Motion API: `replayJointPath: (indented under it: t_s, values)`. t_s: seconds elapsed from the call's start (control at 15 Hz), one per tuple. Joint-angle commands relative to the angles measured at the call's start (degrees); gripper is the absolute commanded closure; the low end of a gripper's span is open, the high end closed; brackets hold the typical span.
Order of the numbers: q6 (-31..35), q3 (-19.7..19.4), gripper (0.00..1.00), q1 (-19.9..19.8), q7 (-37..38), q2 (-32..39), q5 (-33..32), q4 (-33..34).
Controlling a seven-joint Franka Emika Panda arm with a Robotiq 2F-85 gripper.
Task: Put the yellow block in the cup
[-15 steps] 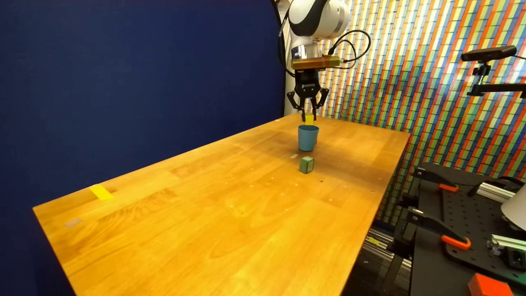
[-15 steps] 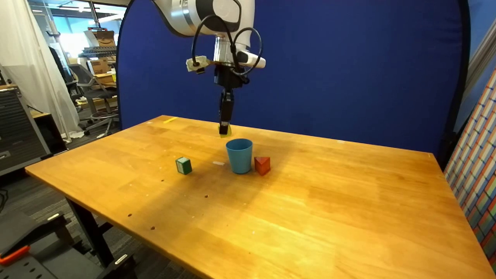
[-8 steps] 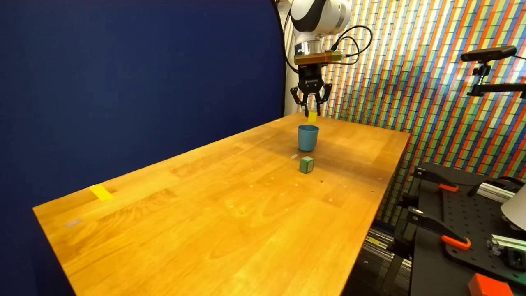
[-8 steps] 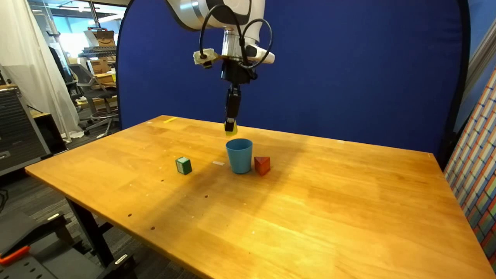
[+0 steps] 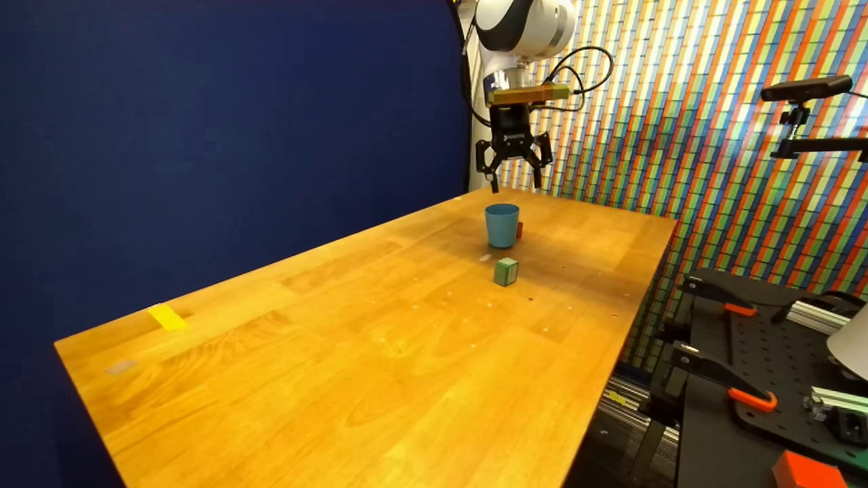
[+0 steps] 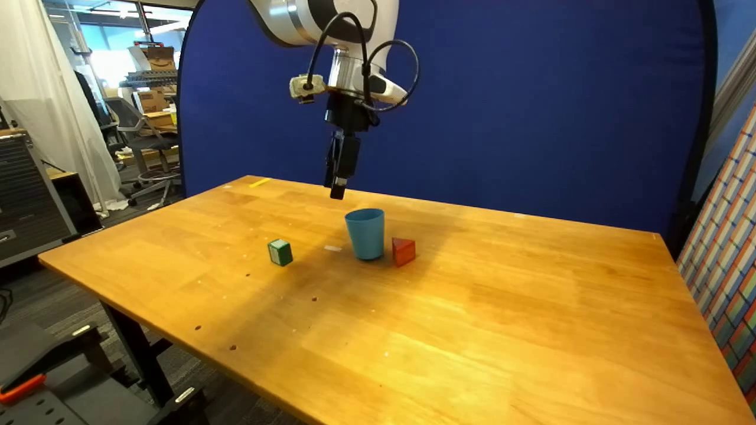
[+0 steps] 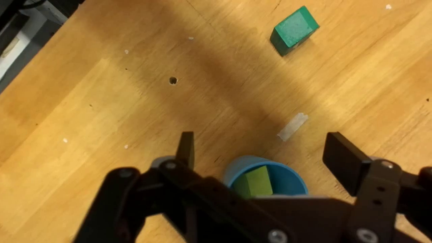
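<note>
Blue cup [image 6: 366, 237], mouth up, long axis near vertical, yellow block [image 7: 256, 183] inside

The white arm [image 5: 541, 30] reaches down from the top edge in both exterior views, its black tool [image 5: 517, 183] pointing downward — slightly tilted — with the two fingers [image 7: 344, 162] spread well apart.

The yellow block [image 7: 260, 182] now lies inside the light-blue cup [image 6: 366, 236]; half a second ago the gripper [image 5: 516, 184] was holding it above the rim. The gripper's fingers have since parted, standing wide above the cup. The cup itself has shifted slightly, and the red triangular block [image 6: 404, 252] beside it now stands a little farther from its wall than before.
</note>
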Motion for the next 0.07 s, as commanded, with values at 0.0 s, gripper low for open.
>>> replayJointPath:
  t_s: [0.0]
  values:
    - [-0.13,0.07,0.02,-0.1,-0.21,0.03,-0.02,0.12]
